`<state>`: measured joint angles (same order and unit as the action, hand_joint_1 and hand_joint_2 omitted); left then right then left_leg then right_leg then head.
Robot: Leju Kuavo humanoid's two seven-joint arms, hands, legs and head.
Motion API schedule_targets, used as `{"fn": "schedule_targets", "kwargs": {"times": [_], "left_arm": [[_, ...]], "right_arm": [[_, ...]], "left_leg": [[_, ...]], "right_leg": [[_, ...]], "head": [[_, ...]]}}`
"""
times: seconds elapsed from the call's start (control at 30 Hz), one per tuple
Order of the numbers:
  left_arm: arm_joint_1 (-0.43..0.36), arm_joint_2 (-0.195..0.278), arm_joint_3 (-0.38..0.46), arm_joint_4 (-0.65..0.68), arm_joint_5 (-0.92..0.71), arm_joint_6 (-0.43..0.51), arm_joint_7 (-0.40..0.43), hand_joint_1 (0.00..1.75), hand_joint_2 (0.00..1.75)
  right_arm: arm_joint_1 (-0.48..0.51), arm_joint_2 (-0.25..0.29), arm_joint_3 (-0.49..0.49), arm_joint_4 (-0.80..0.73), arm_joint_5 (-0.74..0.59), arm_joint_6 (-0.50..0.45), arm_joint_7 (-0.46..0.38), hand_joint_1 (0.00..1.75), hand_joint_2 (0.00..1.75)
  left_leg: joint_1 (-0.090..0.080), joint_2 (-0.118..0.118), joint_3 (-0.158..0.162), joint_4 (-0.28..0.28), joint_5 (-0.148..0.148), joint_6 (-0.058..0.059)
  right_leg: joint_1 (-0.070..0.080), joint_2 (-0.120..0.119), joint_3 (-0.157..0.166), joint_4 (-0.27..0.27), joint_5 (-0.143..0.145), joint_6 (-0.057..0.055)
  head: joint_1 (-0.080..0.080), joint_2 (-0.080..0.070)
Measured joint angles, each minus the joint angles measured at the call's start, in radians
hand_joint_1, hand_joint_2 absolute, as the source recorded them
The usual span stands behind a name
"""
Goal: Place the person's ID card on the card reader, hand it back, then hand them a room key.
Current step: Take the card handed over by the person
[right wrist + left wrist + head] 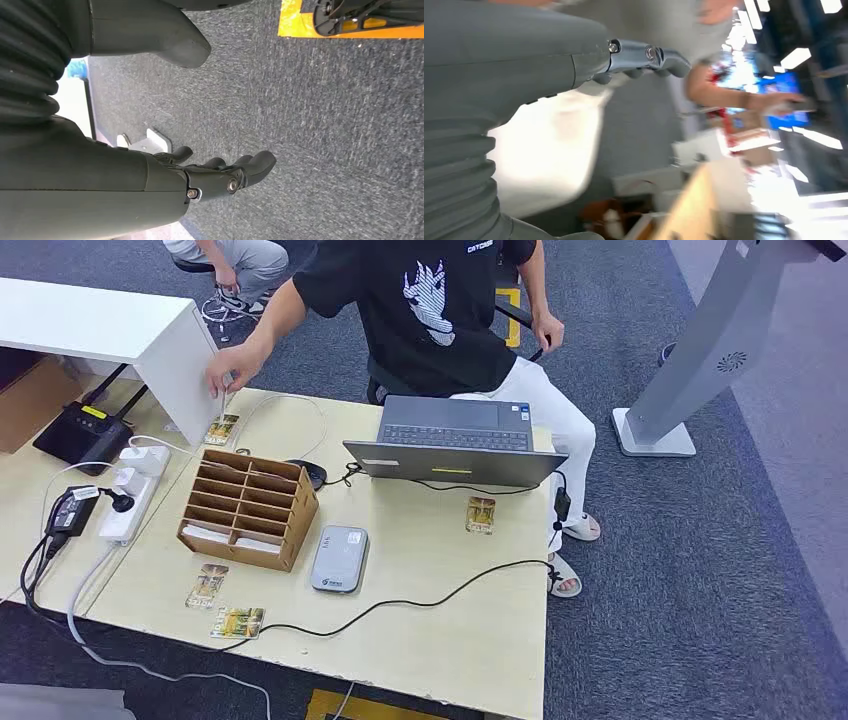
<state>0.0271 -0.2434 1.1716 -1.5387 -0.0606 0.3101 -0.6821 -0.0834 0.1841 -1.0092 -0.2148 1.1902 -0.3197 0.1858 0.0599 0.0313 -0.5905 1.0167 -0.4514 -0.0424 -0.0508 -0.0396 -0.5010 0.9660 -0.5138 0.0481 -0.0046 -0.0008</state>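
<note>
Two cards [224,605] beside cardboard organizer [249,507], near card reader [339,558].

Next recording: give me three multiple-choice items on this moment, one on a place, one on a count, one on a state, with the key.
1. Where does the grey rounded card reader lie?
A. On the laptop
B. On the table beside the brown cardboard slotted organizer
C. On the floor

2. How many picture cards lie near the table's front-left corner?
A. Two
B. Four
C. None

3. What state is the grey laptop in?
A. Shut
B. Open
C. Upside down

Key: 1 B, the reader sits just right of the organizer. 2 A, one card and another lie there. 3 B, its keyboard shows.
</note>
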Motion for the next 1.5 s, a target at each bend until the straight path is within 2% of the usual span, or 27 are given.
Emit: {"fn": "schedule_targets", "kwargs": {"times": [0.07, 0.2, 0.37, 0.47, 0.67, 0.73, 0.87, 0.97, 1.07, 1.33, 1.5], "left_arm": [[0.013, -0.002, -0.029, -0.062, -0.011, 0.001, -0.001, 0.00, 1.75], [0.065, 0.017, -0.195, -0.275, -0.066, 0.084, -0.005, 0.00, 1.75], [0.093, 0.112, -0.439, -0.424, -0.131, 0.228, 0.053, 0.00, 1.75], [0.091, 0.160, -0.526, -0.451, -0.163, 0.245, 0.080, 0.00, 1.75], [0.004, 0.278, -0.674, -0.445, -0.299, 0.238, 0.208, 0.00, 1.75], [-0.069, 0.324, -0.724, -0.413, -0.368, 0.206, 0.292, 0.00, 1.75], [-0.291, 0.403, -0.847, -0.251, -0.497, 0.149, 0.443, 0.00, 1.75], [-0.460, 0.432, -0.936, -0.086, -0.576, 0.128, 0.514, 0.00, 1.75], [-0.581, 0.442, -1.010, 0.065, -0.649, 0.129, 0.550, 0.00, 1.75], [-0.761, 0.431, -1.132, 0.364, -0.758, 0.125, 0.597, 0.00, 1.75], [-0.810, 0.405, -1.180, 0.473, -0.794, 0.161, 0.593, 0.00, 1.75]], "right_arm": [[0.000, 0.000, -0.002, 0.000, 0.000, 0.001, -0.001, 0.00, 1.75], [-0.002, 0.000, -0.004, 0.000, 0.000, 0.004, 0.001, 0.00, 1.75], [-0.004, 0.001, -0.005, 0.000, 0.001, 0.006, 0.003, 0.00, 1.75], [-0.004, 0.001, -0.005, 0.000, 0.006, 0.010, 0.006, 0.00, 1.75], [-0.009, 0.001, -0.005, 0.000, 0.020, 0.021, 0.009, 0.00, 1.75], [-0.010, 0.001, -0.005, 0.000, 0.029, 0.026, 0.011, 0.00, 1.75], [-0.018, 0.001, -0.002, 0.000, 0.056, 0.040, 0.018, 0.00, 1.75], [-0.020, 0.000, 0.004, 0.000, 0.077, 0.050, 0.029, 0.00, 1.75], [-0.020, -0.001, 0.010, 0.000, 0.089, 0.058, 0.033, 0.00, 1.75], [-0.022, -0.008, 0.028, 0.000, 0.111, 0.073, 0.042, 0.00, 1.75], [-0.024, -0.012, 0.031, 0.000, 0.117, 0.074, 0.044, 0.00, 1.75]], "left_leg": [[0.000, 0.000, 0.000, 0.000, 0.000, 0.000], [0.000, 0.000, 0.000, 0.000, 0.000, 0.000], [0.000, 0.000, 0.000, 0.000, 0.000, 0.000], [0.000, 0.000, 0.001, 0.000, 0.001, 0.000], [0.000, 0.001, 0.001, 0.000, 0.002, -0.001], [0.000, -0.001, 0.000, 0.001, 0.003, -0.001], [0.000, -0.003, -0.002, 0.001, 0.006, -0.002], [0.000, -0.002, -0.002, 0.001, 0.008, -0.003], [0.000, 0.000, -0.003, 0.001, 0.008, -0.002], [0.000, 0.003, -0.006, 0.002, 0.008, -0.002], [0.000, 0.004, -0.006, 0.002, 0.008, -0.002]], "right_leg": [[0.000, 0.000, 0.000, 0.000, 0.000, 0.000], [0.000, 0.000, 0.000, 0.000, 0.000, 0.000], [0.000, 0.000, 0.001, 0.001, 0.000, 0.000], [0.000, 0.000, 0.000, 0.001, 0.000, 0.000], [0.000, 0.001, -0.002, 0.001, 0.001, -0.001], [0.000, -0.002, -0.002, 0.001, 0.001, 0.000], [0.000, -0.004, -0.003, 0.003, 0.003, -0.002], [0.000, -0.002, -0.004, 0.003, 0.006, -0.002], [0.000, 0.001, -0.004, 0.004, 0.008, -0.001], [0.000, 0.004, -0.008, 0.004, 0.009, -0.002], [0.000, 0.005, -0.009, 0.004, 0.009, -0.002]], "head": [[0.000, 0.000], [0.000, 0.000], [0.001, 0.000], [0.001, 0.000], [0.000, 0.000], [0.000, 0.000], [-0.001, 0.000], [-0.001, 0.000], [-0.001, 0.000], [-0.001, 0.000], [-0.001, 0.000]]}}
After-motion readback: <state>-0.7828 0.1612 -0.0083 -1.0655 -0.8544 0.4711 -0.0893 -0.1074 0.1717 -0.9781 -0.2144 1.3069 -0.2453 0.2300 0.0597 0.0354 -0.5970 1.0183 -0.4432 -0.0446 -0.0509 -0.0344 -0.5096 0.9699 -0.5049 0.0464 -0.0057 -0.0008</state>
